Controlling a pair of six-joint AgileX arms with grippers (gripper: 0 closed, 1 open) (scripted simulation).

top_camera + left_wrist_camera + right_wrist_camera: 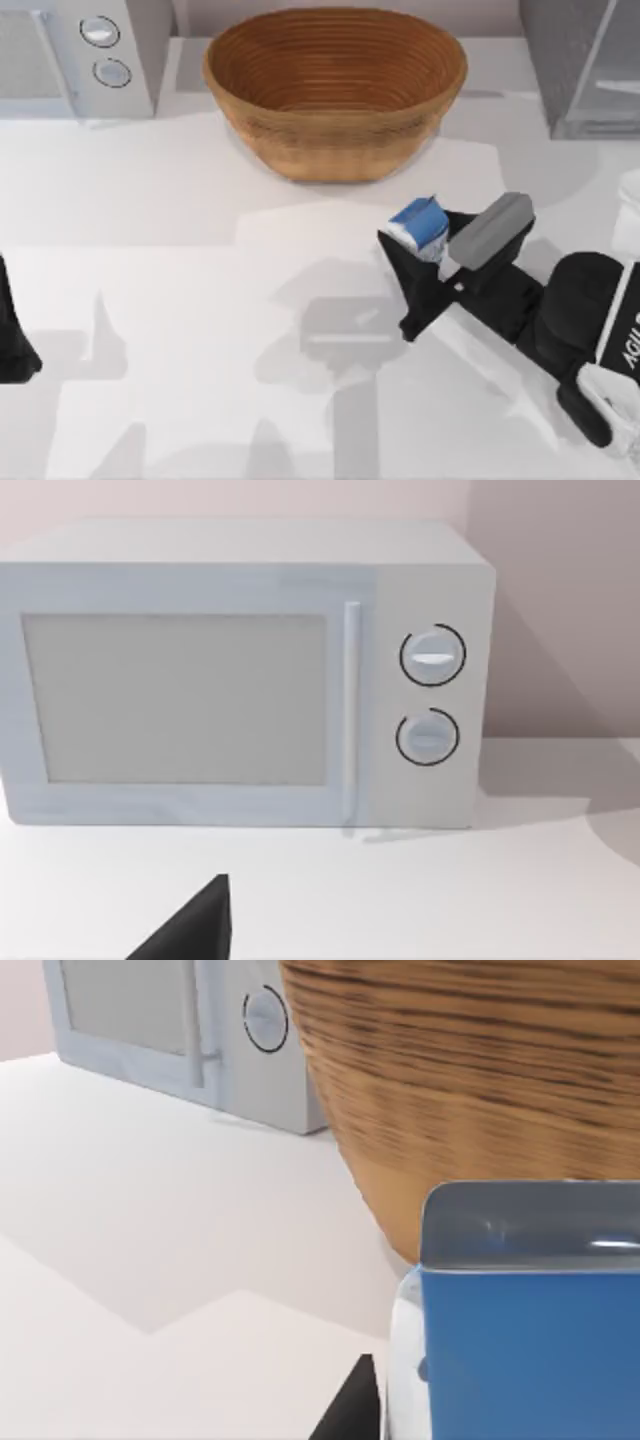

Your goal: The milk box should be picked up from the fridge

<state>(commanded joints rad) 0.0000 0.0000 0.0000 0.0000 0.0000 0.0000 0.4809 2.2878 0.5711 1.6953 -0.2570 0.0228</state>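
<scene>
Currently the right gripper (428,250) is clenched on the milk box (421,224) just in front of the wicker basket (334,88), well clear of the fridge (582,62) at the table's (180,300) back-right corner, while the left arm (14,340) sits at the left edge, its jaws impossible to judge.

Wicker basket (335,90) sits between microwave (85,55) and fridge (585,65), perhaps touching neither.
</scene>
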